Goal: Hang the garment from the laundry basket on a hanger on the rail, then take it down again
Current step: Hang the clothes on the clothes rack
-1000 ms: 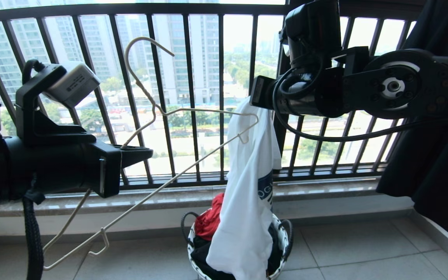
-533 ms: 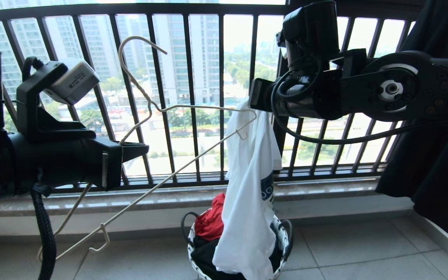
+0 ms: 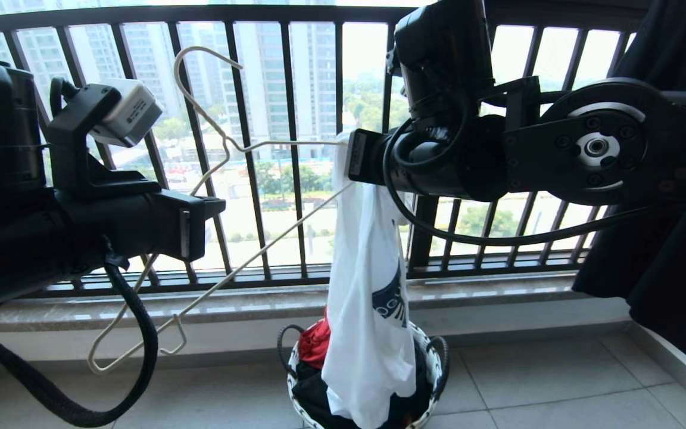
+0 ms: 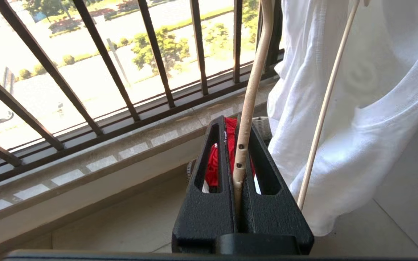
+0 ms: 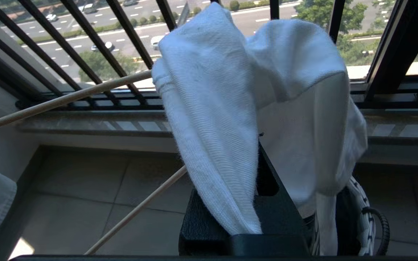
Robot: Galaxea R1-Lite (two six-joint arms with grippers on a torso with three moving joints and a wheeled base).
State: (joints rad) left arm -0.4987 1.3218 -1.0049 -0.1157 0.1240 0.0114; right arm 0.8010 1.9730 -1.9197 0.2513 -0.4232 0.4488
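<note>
Threading hanger into shirt: the left pincer (image 4: 238, 183) pinches the cream wire hanger (image 3: 248, 179) while the right pincer (image 5: 256, 203) grips the white T-shirt (image 3: 367, 286) above the laundry basket (image 3: 432, 369); next, seating the collar.

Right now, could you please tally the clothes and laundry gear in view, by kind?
White T-shirt: 1
Red garment: 1
Black garment: 1, in the basket
Wire hanger: 1
Laundry basket: 1
Total: at least 5
</note>
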